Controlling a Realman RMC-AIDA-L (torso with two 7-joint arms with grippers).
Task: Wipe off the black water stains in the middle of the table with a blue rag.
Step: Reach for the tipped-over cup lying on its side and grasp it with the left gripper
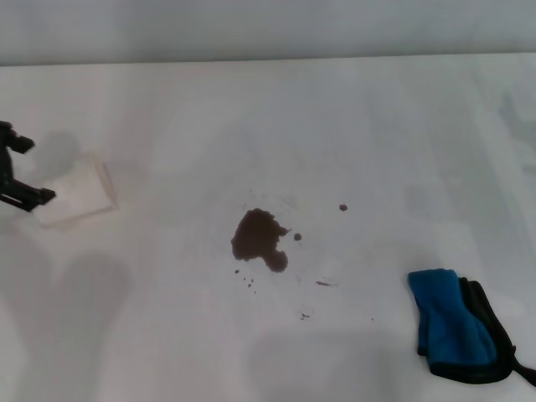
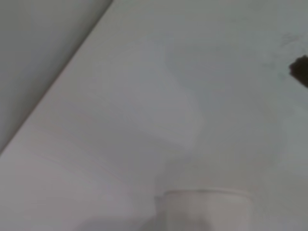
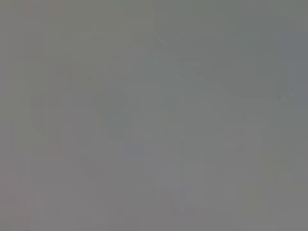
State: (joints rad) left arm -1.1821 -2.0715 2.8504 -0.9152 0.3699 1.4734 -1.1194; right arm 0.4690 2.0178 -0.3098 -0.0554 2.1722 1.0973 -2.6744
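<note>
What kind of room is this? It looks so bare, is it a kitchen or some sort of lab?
Most likely a test bench rather than a kitchen: a plain white table holding only a dark spill, a blue rag and a tipped paper cup, with the robot's left gripper at the edge.

Left gripper [image 1: 18,172] was matte black, angular, with two thin blunt-tipped fingers; only its tip showed, no cables or markings seen

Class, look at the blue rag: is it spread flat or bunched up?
Bunched up: the blue rag lies folded over itself in a thick heap on the table.
</note>
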